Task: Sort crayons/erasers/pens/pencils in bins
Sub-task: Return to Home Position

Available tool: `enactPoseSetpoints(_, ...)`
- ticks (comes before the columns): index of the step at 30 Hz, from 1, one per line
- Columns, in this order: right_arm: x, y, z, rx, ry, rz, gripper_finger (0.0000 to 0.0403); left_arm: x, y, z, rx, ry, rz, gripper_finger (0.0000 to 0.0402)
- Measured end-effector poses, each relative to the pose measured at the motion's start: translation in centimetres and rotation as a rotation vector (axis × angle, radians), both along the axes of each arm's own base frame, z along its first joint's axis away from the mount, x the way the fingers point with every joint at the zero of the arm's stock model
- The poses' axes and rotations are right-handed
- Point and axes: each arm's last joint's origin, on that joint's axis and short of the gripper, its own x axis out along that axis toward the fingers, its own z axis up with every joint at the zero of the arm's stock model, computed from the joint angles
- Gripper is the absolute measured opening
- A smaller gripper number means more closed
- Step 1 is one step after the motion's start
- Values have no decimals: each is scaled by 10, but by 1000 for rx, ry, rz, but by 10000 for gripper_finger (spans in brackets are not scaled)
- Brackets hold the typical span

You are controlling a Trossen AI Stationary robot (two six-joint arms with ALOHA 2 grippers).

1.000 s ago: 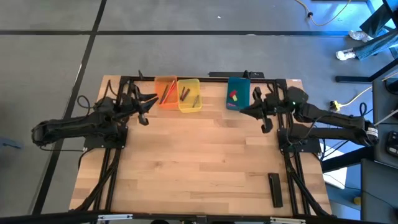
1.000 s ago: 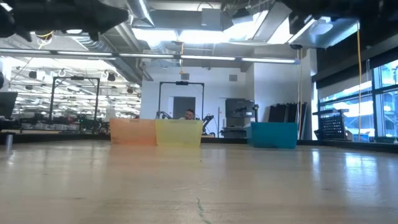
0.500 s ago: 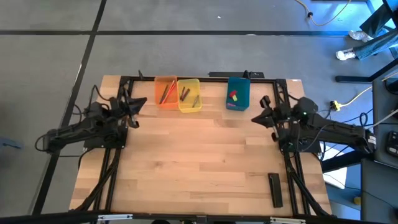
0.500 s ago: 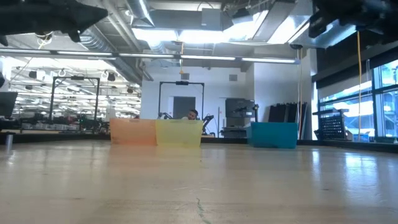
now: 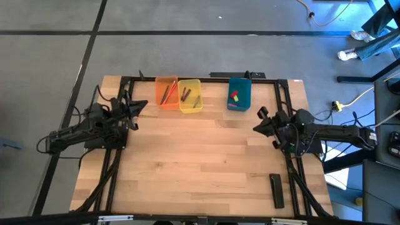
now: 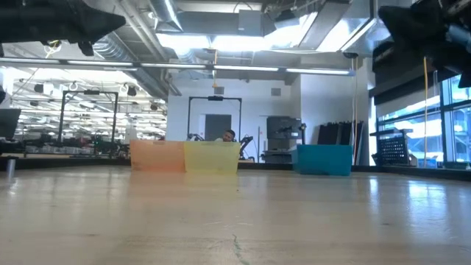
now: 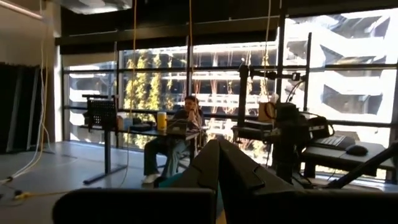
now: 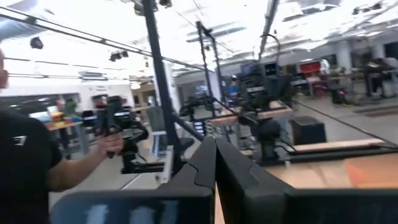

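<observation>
Soft, even light falls on the table point(image 5: 200, 162) from overhead, leaving hardly any shadow. In the low view ceiling lights point(image 6: 221, 44) glare white; in the left wrist view bright windows point(image 7: 161, 81) silhouette the fingers point(image 7: 239, 180).

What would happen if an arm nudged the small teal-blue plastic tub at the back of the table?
The small teal-blue plastic tub would probably slide rather than tip: the low view shows it squat and wide on the smooth wooden table. It is likely light, holding only a few small coloured erasers.
</observation>
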Motion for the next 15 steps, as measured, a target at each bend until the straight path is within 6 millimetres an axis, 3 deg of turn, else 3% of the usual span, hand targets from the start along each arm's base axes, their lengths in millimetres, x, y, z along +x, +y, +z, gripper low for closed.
enactPoseSetpoints(9, -7, 10, 13, -67, -45, 240, 6, -2, -1, 3, 3, 64, -8, 1)
enactPoseSetpoints(15, -13, 11, 9, -94, -14, 230, 6, -1, -3, 3, -10, 73, -41, 1)
